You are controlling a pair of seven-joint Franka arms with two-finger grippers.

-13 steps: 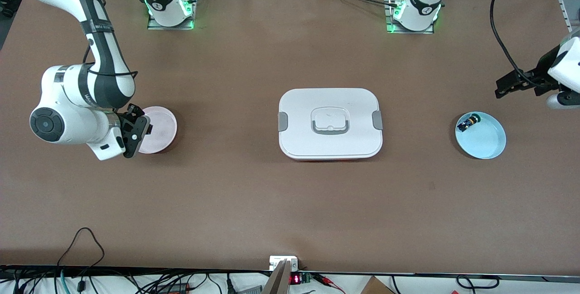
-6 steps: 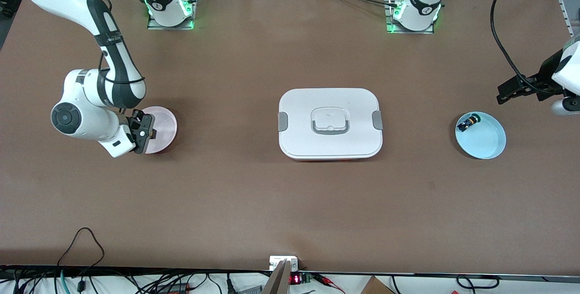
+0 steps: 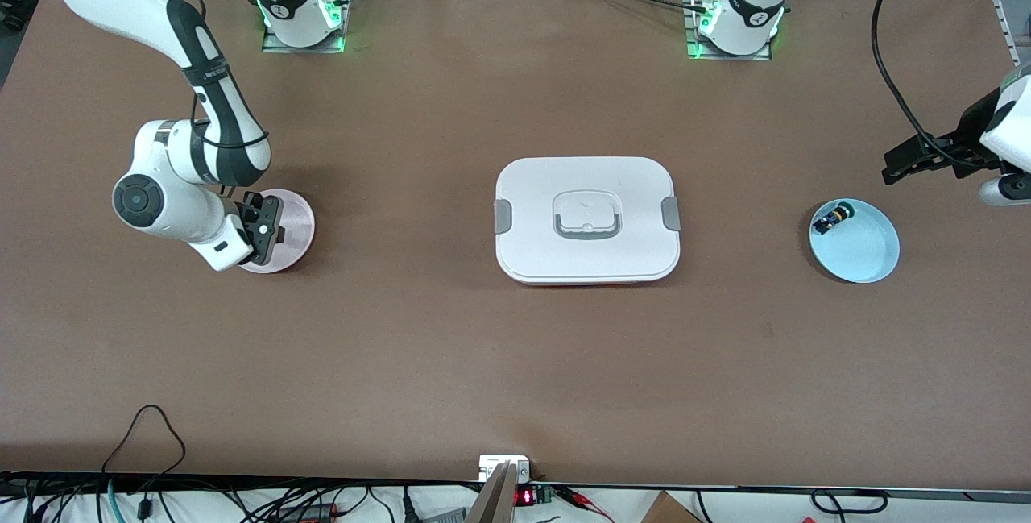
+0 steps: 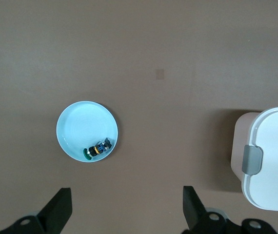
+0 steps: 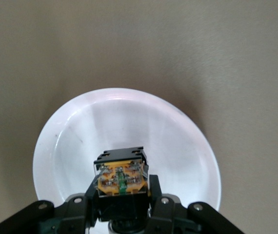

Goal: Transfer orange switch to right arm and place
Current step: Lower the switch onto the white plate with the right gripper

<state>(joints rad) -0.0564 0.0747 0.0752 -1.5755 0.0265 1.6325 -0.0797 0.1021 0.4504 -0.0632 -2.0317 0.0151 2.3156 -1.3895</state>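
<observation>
My right gripper (image 3: 266, 230) hangs low over the pink plate (image 3: 295, 220) at the right arm's end of the table. It is shut on the orange switch (image 5: 122, 176), a small black block whose orange end points away from the plate (image 5: 129, 117). In the front view the switch is hidden by the hand. My left gripper (image 3: 906, 162) is open and holds nothing. It waits in the air over bare table at the left arm's end, beside the blue plate (image 3: 868, 255). In the left wrist view, table shows between its spread fingers (image 4: 61, 204).
A black-and-blue part with a green cap (image 3: 831, 219) lies in the blue plate (image 4: 80, 126). A white lidded box (image 3: 586, 221) with grey latches stands mid-table, its corner showing in the left wrist view (image 4: 275, 156). Cables run along the table edge nearest the front camera.
The right arm has swung toward the table's middle and brought the held switch farther over the pink plate. The left hand drew slightly outward early on, then stayed still.
</observation>
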